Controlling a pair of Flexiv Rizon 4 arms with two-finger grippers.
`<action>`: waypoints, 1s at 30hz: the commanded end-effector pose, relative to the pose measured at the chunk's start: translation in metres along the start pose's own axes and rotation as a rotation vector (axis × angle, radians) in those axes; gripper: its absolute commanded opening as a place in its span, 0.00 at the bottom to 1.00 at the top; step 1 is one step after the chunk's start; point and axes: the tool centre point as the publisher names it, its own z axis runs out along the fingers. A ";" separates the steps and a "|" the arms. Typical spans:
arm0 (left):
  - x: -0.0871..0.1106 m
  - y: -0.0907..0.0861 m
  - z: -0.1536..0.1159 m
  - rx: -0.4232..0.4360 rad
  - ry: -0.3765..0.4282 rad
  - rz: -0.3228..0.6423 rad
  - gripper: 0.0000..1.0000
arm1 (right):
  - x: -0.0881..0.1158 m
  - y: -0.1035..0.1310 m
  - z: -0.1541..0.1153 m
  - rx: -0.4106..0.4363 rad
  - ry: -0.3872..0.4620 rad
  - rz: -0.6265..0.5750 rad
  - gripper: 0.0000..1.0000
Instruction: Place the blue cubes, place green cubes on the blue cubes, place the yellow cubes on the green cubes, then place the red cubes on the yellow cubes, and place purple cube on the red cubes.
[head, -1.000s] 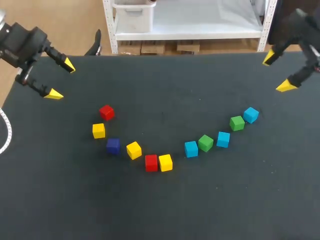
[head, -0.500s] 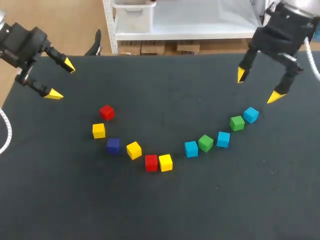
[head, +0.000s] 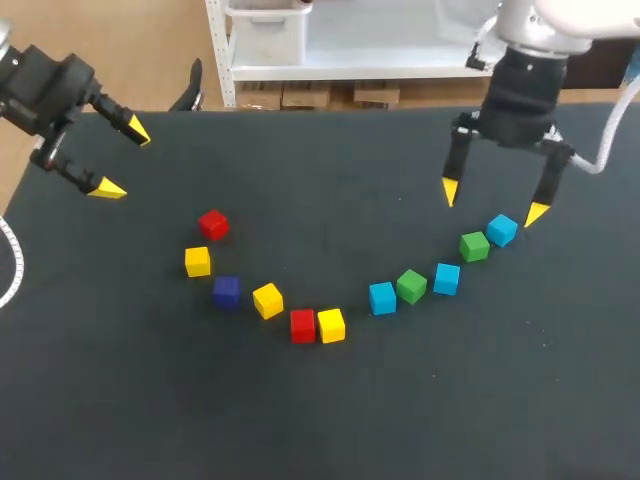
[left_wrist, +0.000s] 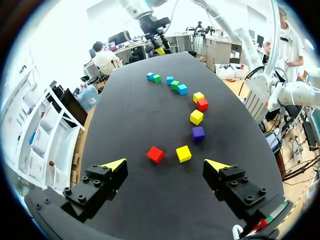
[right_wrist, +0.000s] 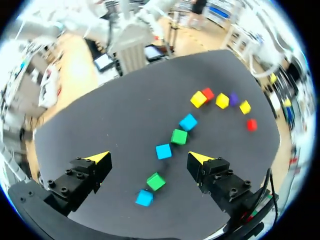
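Overhead, right gripper (head: 493, 203) whole

the table (head: 320, 420) is coloured black; blue cubes (head: 382, 297), green cubes (head: 411, 286), yellow cubes (head: 267, 300), red cubes (head: 302, 325) and a purple cube (head: 226, 291) are seen.

Wide dark matte tabletop (head: 320, 420) under even light

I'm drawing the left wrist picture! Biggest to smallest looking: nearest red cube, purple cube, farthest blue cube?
1. nearest red cube
2. purple cube, a bit smaller
3. farthest blue cube
Only nearness to the camera does that; real sizes may be alike.
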 end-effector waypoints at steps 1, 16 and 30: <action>0.001 -0.001 0.000 -0.003 -0.001 0.003 1.00 | 0.012 -0.003 0.013 -0.013 -0.013 -0.095 1.00; 0.001 -0.001 0.000 -0.003 -0.001 0.003 1.00 | 0.026 -0.011 0.062 0.020 -0.023 -0.094 1.00; 0.001 -0.001 0.000 -0.003 -0.001 0.003 1.00 | 0.028 -0.018 0.090 0.025 -0.022 -0.148 1.00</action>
